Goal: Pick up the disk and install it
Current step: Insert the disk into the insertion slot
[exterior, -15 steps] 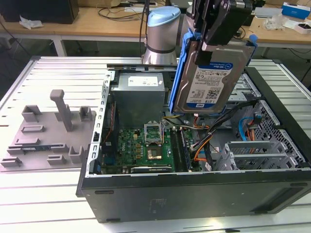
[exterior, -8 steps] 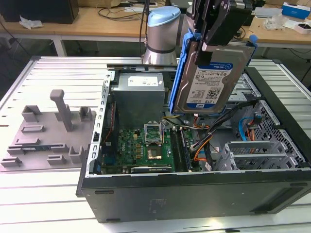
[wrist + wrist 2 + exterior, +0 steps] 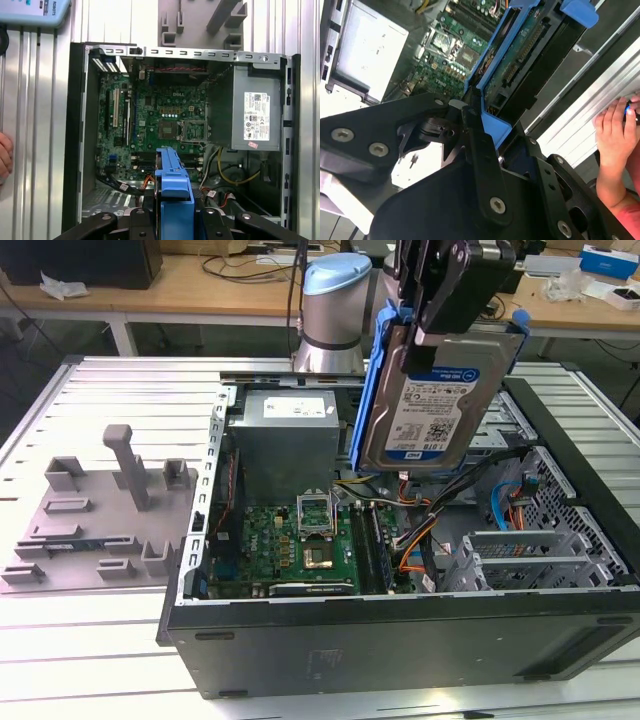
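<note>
Clamped by its blue carrier in the hand, the disk hangs on edge above the open computer case, and I judge it should travel slowly, clear of the cables and power supply.

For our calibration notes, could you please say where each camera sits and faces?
Exterior view: off the arm, looking down into the open computer case; shows the arm and gripper shut on the disk.
Second wrist view: at the wrist, looking along gripper and disk toward the motherboard; a person's hand beside the case.
First wrist view: at the wrist, looking into the case at motherboard and power-supply box; gripper links show.
Shared: all show disk and motherboard.
</note>
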Controlling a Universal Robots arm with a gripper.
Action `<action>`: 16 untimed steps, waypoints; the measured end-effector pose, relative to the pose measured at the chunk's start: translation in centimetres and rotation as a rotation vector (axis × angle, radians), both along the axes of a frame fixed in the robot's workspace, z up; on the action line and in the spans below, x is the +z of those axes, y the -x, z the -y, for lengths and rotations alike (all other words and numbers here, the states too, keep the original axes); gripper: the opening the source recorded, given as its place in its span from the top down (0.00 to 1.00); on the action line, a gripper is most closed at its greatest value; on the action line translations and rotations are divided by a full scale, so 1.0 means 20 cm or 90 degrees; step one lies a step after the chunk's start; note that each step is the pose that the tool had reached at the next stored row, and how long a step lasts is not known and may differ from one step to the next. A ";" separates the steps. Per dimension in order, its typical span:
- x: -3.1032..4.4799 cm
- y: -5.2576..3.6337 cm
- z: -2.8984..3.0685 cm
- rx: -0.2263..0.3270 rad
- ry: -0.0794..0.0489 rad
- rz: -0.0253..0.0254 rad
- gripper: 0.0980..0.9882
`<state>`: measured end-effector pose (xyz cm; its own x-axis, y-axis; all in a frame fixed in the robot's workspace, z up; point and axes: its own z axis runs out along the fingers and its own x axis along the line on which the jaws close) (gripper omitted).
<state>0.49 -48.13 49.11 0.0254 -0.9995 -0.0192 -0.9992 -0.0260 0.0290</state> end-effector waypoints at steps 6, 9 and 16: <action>-0.004 0.033 0.055 0.000 -0.018 0.0205 0.70; -0.008 0.035 0.095 0.000 -0.018 0.0230 0.70; -0.030 0.035 0.147 -0.002 -0.018 0.0316 0.70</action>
<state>-0.21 -51.07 48.51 0.0238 -0.9986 -0.0467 -0.9995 -0.0228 -0.0214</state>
